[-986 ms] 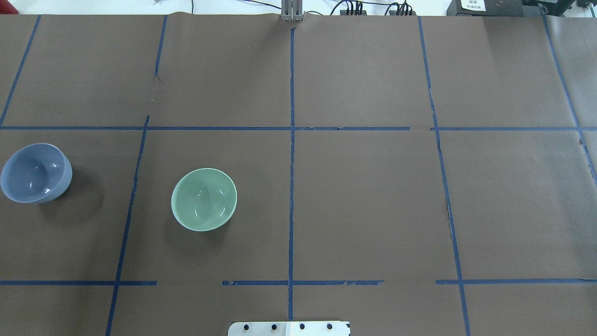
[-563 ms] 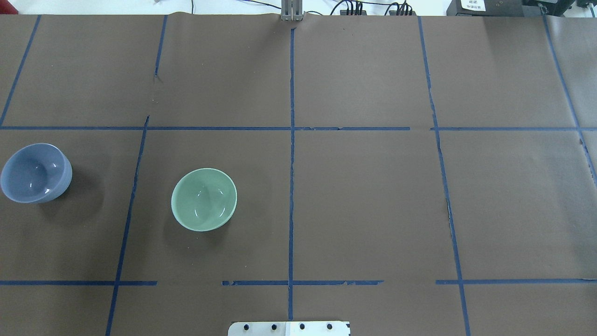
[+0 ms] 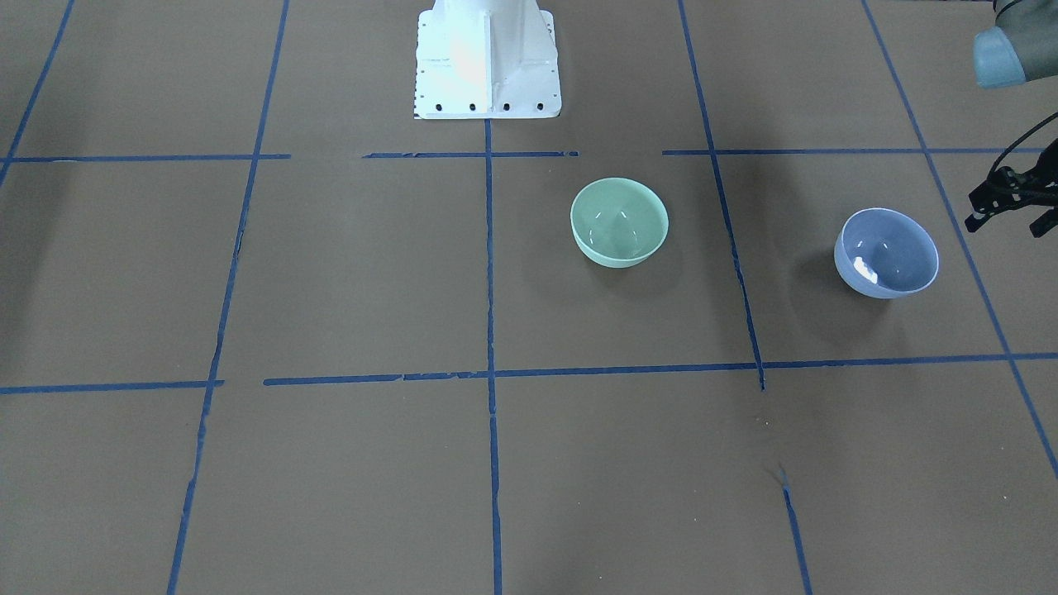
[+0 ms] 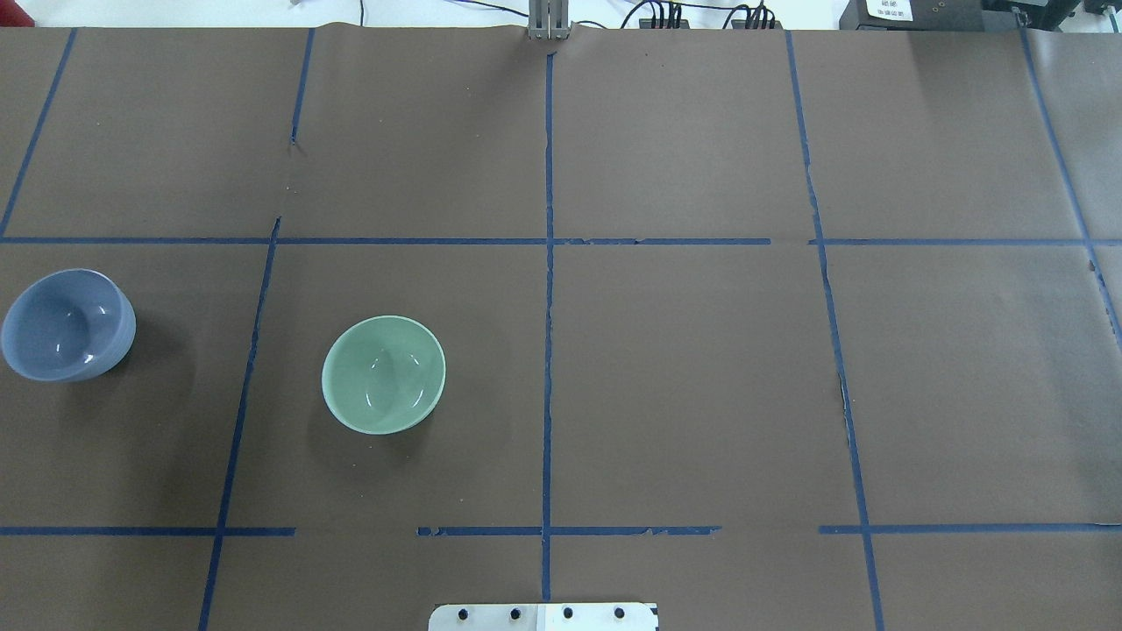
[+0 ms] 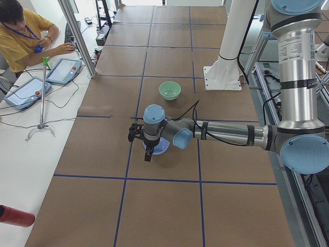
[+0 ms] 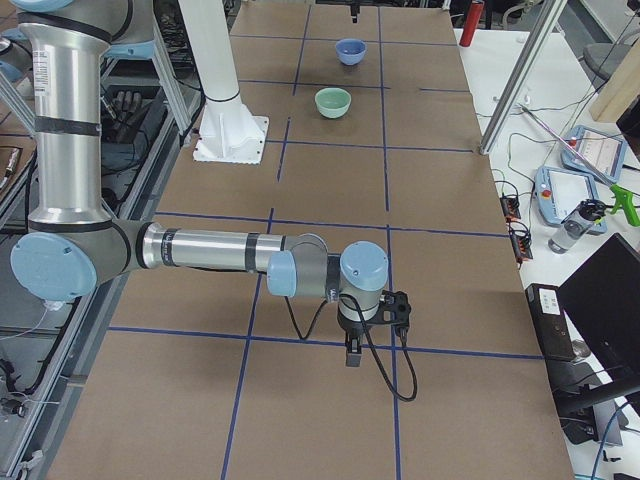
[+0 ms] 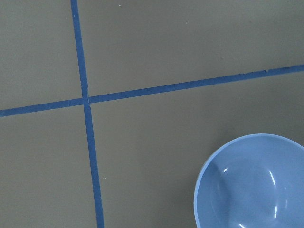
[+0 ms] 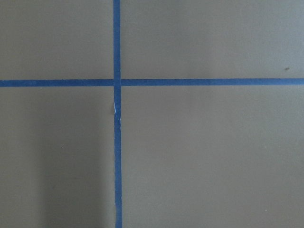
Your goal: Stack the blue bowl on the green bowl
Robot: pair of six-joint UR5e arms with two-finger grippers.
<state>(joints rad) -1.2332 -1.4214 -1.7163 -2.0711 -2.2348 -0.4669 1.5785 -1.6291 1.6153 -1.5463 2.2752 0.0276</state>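
1. A brown paper-covered surface [image 4: 701, 368] is marked into large squares by blue tape lines [image 4: 548, 350]
2. The blue bowl [image 4: 66, 324] stands upright and empty at the far left edge of the overhead view, on the robot's left side
3. The green bowl [image 4: 383, 374] stands upright and empty in the next square toward the middle; one tape line runs between the two bowls, and they are well apart, not stacked
4. The left arm reaches out low over the surface, and its left pincer [image 5: 147, 154] points down just beside the blue bowl [image 5: 160, 149], on the side toward the surface's left end; from across the table there is a gap between the two; its fingers are spread, and nothing is seen held in it
5. The left wrist camera looks straight down on a tape crossing, with the blue bowl [image 7: 251, 185] partly cut off in the lower right corner
6. The right arm lies low over the other end of the surface, its right pincer [image 6: 352, 355] pointing down near a tape line, far from both bowls; it is open
7. The right wrist camera shows only brown paper and a tape crossing
8. The robot's white pedestal [image 3: 486, 58] stands at the surface's edge, and a person in a yellow shirt [image 5: 20, 36] sits at a side desk
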